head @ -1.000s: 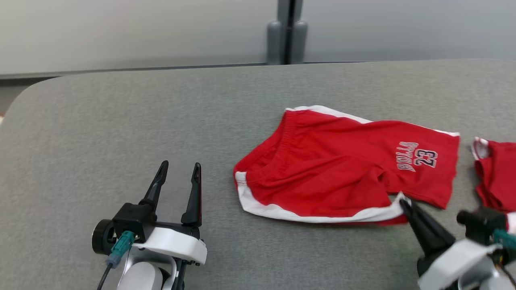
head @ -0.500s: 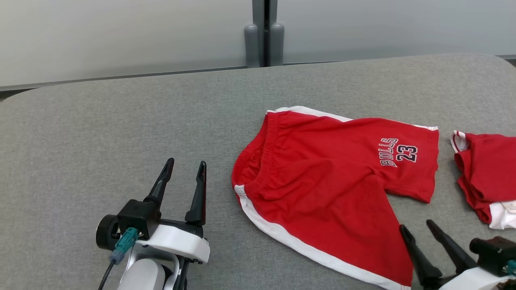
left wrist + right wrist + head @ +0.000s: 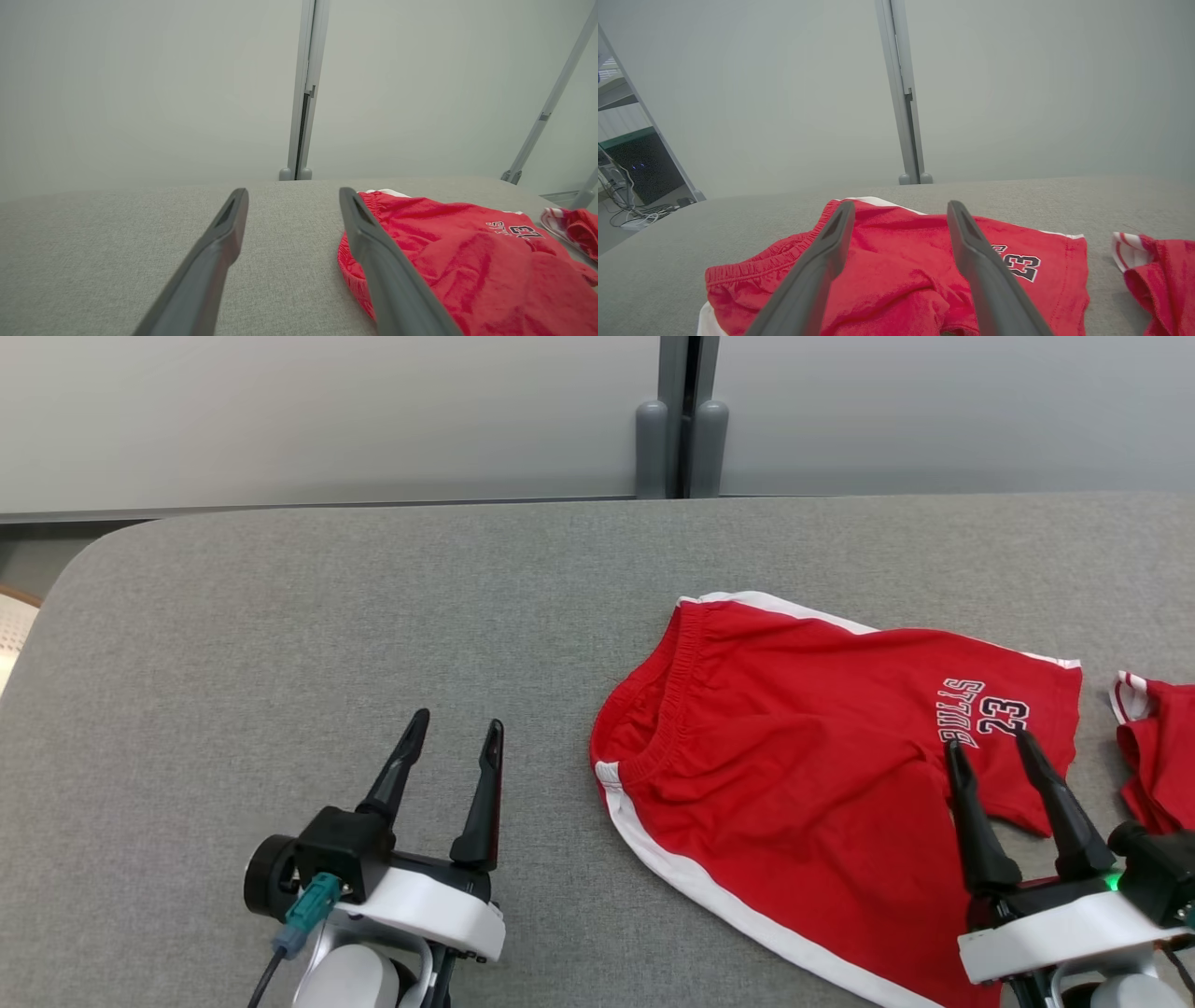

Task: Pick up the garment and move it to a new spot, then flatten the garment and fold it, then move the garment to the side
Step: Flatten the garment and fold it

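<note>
Right gripper [image 3: 988, 741] at lower right just let go of the red shorts [image 3: 794, 747], jaws spread; left gripper [image 3: 458, 719] lower left open too. Flattened-ish, I'd guess folding's next.

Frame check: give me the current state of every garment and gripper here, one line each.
red shorts: lying loose on the table, spread out, wrinkled, not folded, waistband toward the robot's left.
second red garment: bunched up at the right, cut off by the picture's edge.
left gripper: open, empty, over bare table beside the shorts.
right gripper: open, empty, over the shorts' legs.
</note>
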You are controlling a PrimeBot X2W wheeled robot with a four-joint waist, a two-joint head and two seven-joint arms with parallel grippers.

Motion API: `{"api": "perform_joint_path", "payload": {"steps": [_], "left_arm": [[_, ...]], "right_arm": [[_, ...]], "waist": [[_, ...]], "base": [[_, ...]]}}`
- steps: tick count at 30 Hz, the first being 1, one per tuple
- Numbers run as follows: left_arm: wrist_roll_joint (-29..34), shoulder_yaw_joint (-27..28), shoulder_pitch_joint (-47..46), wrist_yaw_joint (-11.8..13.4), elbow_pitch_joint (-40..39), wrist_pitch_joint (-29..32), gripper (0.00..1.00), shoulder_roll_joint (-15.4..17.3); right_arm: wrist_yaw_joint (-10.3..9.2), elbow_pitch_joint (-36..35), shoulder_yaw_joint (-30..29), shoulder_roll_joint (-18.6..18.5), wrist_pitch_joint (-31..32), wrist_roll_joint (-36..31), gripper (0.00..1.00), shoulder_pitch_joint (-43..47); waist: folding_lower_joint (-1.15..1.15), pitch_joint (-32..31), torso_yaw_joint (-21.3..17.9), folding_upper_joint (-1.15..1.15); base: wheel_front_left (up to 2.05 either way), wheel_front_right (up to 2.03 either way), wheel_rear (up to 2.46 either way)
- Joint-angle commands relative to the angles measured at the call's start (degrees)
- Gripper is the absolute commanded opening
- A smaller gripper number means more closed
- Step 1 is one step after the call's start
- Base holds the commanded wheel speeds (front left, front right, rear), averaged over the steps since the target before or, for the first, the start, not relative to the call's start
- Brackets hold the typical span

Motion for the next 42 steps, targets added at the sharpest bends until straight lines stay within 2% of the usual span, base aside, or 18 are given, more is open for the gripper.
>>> {"api": "perform_joint_path", "payload": {"steps": [1,4,11,15,20,23,26,33,36,38,40,41,42], "left_arm": [[0.1,-0.1,0.2,-0.4,-0.1,-0.3,1.0,0.2],[0.7,-1.3,-0.1,-1.7,0.7,-0.3,1.0,0.2],[2.7,-6.4,-2.9,-6.9,6.1,-0.3,1.0,1.0],[1.2,-10.5,-5.9,-7.9,10.8,-0.2,1.0,2.4],[-1.8,-14.0,-10.1,-7.9,15.7,1.2,1.0,4.0],[-4.5,-15.5,-12.1,-7.9,17.9,1.8,1.0,3.8],[-6.9,-15.2,-13.5,-7.9,20.7,3.1,1.0,3.8],[-8.3,-14.1,-16.0,-6.4,26.5,4.6,1.0,3.3],[-8.6,-13.7,-16.7,-6.0,27.7,4.3,0.84,3.3],[-8.7,-13.6,-16.8,-5.9,28.2,4.3,0.84,3.2],[-9.2,-13.8,-17.0,-5.9,29.1,4.8,0.37,2.9],[-9.2,-13.9,-17.2,-5.9,29.3,4.9,0.0,2.9],[-9.6,-13.9,-17.3,-6.1,29.7,5.2,0.0,2.8]], "right_arm": [[-0.03,0.2,0.1,0.0,-0.5,-0.1,1.0,-0.5],[-0.03,1.9,0.2,0.2,-1.2,-0.4,1.0,-0.8],[-0.03,4.1,-1.3,0.9,-2.2,-1.0,1.0,-1.8],[-0.03,4.8,-1.3,1.4,-2.4,-1.3,1.0,-2.4],[-0.03,5.6,-1.0,1.7,-2.9,-1.5,1.0,-2.7],[-0.03,5.9,-0.9,1.9,-3.0,-1.6,1.0,-3.2],[-0.03,6.3,-0.6,1.9,-3.3,-1.5,1.0,-3.5],[-0.03,7.0,-0.6,2.1,-3.8,-1.3,1.0,-4.0],[-0.03,7.3,-0.6,2.0,-4.0,-1.3,1.0,-4.0],[-0.03,7.3,-0.7,2.0,-4.1,-1.3,1.0,-4.0],[-0.03,7.4,-0.8,2.1,-4.0,-1.4,1.0,-4.0],[-0.03,7.5,-0.8,2.1,-4.0,-1.5,1.0,-4.0],[-0.03,7.5,-0.7,2.1,-4.0,-1.5,1.0,-4.0]], "waist": [[0.0,0.0,0.3,0.0],[0.0,0.1,0.6,0.0],[0.0,0.9,-0.9,0.0],[0.0,1.6,-2.4,0.0],[0.0,2.6,-4.6,0.0],[0.0,3.3,-5.9,0.0],[0.0,3.9,-7.1,0.0],[0.0,4.7,-8.9,0.0],[0.0,4.7,-9.0,0.0],[0.0,4.7,-9.0,0.0],[0.0,4.6,-8.8,0.0],[0.0,4.6,-8.7,0.0],[0.0,4.5,-8.6,0.0]], "base": [[0.0,0.0,0.0],[0.0,0.0,0.0],[0.0,0.0,0.0],[0.0,0.0,0.0],[0.0,0.0,0.0],[0.0,0.0,0.0],[0.0,0.0,0.0],[0.0,0.0,0.0],[0.0,0.0,0.0],[0.0,0.0,0.0],[0.0,0.0,0.0],[0.0,0.0,0.0],[0.0,0.0,0.0]]}}
